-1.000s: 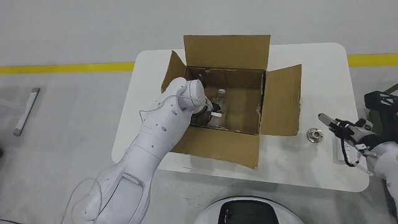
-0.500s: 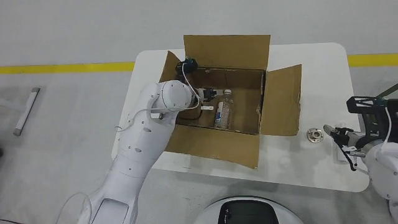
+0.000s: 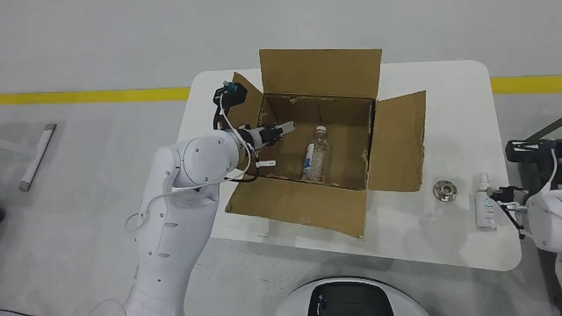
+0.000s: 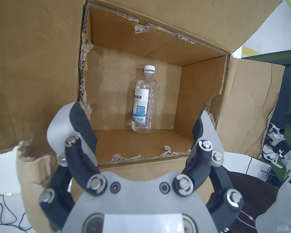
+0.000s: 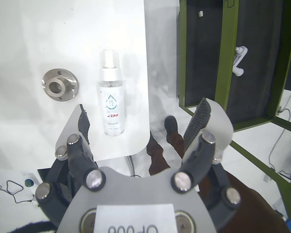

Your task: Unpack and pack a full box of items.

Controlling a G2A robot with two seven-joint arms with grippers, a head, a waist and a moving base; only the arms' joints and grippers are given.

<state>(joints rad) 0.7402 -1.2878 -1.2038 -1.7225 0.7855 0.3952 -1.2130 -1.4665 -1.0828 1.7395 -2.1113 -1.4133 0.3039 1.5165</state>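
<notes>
The open cardboard box (image 3: 399, 140) stands in the middle of the white table (image 3: 421, 237). One clear plastic bottle (image 3: 314, 155) with a white cap and a blue label lies on the box floor (image 4: 143, 103). My left gripper (image 3: 274, 132) hovers open and empty at the box's left wall, facing in over the torn edge (image 4: 141, 117). My right gripper (image 5: 143, 110) hangs open and empty past the table's right edge. Close before it a small spray bottle (image 5: 111, 98) lies flat beside a metal flange (image 5: 60, 84).
All the box flaps are folded outward, the right one (image 3: 399, 154) lying towards the flange (image 3: 444, 191) and the spray bottle (image 3: 484, 204). A green-framed cart (image 5: 232, 49) stands off the table's right side. Cables lie on the floor.
My left arm has pulled out of the box to the left, leaving the bottle lying inside. My right arm has drawn back to the right, and the spray bottle now lies on the table.
</notes>
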